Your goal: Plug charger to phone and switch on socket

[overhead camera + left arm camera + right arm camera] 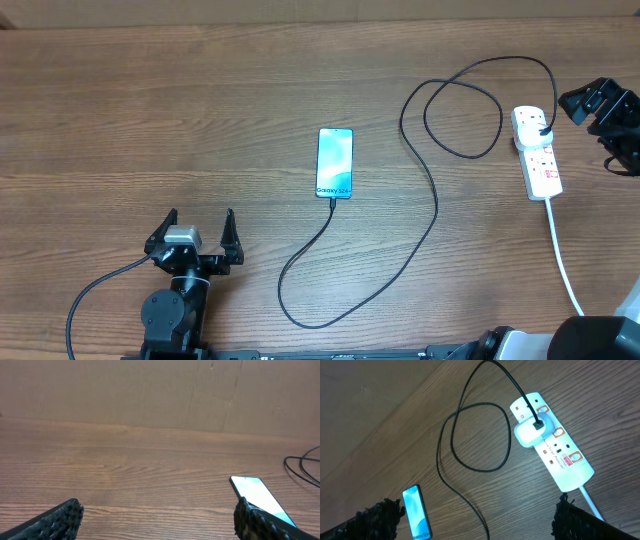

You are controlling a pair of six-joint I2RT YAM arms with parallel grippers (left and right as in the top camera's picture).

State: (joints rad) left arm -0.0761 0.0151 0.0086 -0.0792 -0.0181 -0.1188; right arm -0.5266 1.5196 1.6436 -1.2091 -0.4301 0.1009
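The phone [335, 163] lies flat mid-table, its blue-teal screen lit; it also shows as the phone [416, 512] and the phone [257, 495]. The charger's black cable [432, 205] meets the phone's near edge, swings toward the table front, then curls in a loop up to the socket [537, 152]. In the right wrist view the cable [470, 420] enters a white adapter [530, 431] seated in the socket [560, 457], a white strip with red-marked switches. My left gripper [195, 232] stands open at the front left, empty [160, 516]. My right gripper [598, 105] hovers open beside the socket's far end, empty [477, 516].
The socket's thick white cord [565, 262] runs toward the front right edge. A brown cardboard wall [150, 390] borders the far side of the wooden table [150, 120].
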